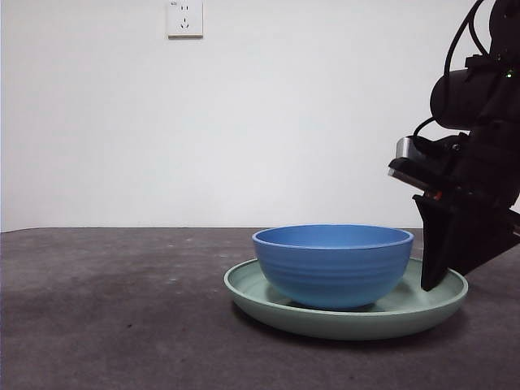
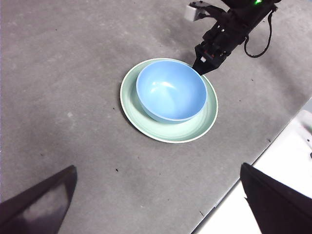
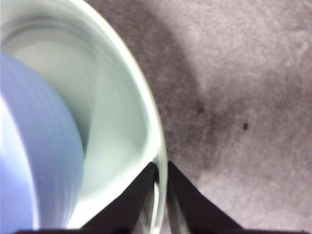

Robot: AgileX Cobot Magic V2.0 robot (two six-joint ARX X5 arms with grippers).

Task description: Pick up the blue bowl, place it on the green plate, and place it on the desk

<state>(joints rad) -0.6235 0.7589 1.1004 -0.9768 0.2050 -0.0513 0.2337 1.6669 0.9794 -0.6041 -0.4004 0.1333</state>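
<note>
The blue bowl (image 1: 333, 264) sits inside the green plate (image 1: 268, 299), and the plate lies flat on the grey table (image 1: 114, 325). The bowl is a bit off the middle of the plate. The right gripper (image 3: 161, 168) is down at the plate's edge, and its two black fingers (image 3: 139, 195) pinch the rim, one on the inside and one on the outside. The left gripper (image 2: 156, 195) hangs high above the table, away from the plate, with its fingers spread wide and holding nothing.
</note>
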